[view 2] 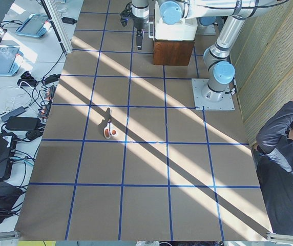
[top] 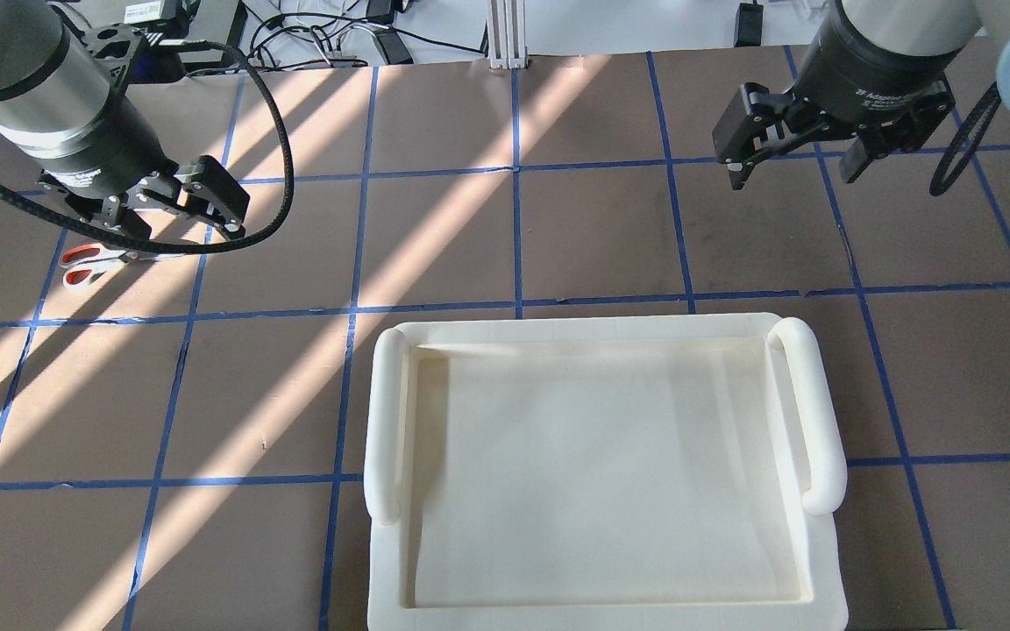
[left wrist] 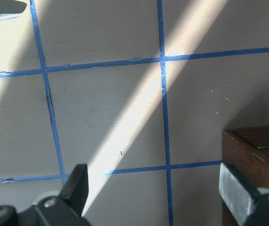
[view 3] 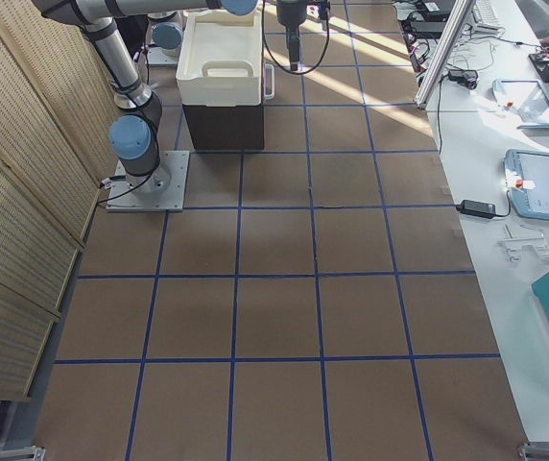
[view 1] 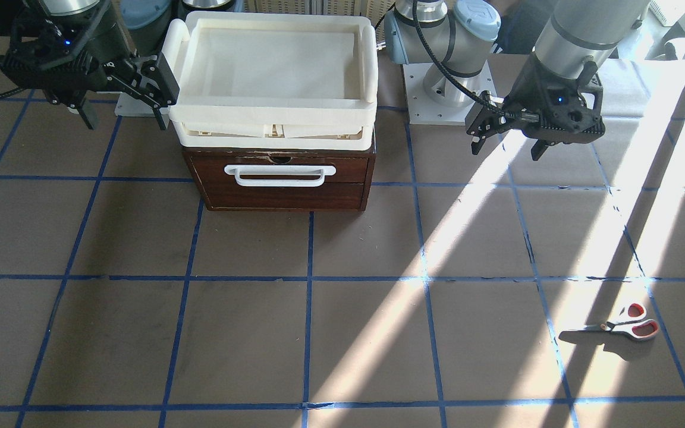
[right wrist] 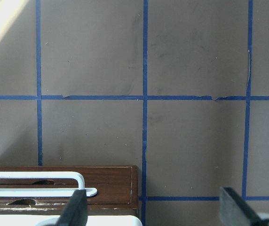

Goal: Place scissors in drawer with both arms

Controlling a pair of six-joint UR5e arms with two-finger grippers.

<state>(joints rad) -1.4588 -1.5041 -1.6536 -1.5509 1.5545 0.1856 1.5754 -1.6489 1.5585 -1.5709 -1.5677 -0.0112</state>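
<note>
The scissors (view 1: 631,326) lie flat on the brown table in a sunlit patch, far out from the robot on its left side; they also show in the overhead view (top: 88,263) and in the exterior left view (view 2: 109,128). The dark wooden drawer (view 1: 283,184) is shut, with its white bar handle (view 1: 280,174) facing away from the robot. My left gripper (view 1: 506,145) hangs open and empty above the table, nearer the robot than the scissors. My right gripper (view 1: 125,122) is open and empty beside the drawer unit; its wrist view shows the handle (right wrist: 35,179) below it.
A cream-white plastic tray (view 1: 271,113) sits on top of the drawer unit and hides it in the overhead view (top: 593,326). Blue tape lines grid the table. A seated person (view 2: 285,154) is beside the left arm's base. Screens and cables lie beyond the far edge.
</note>
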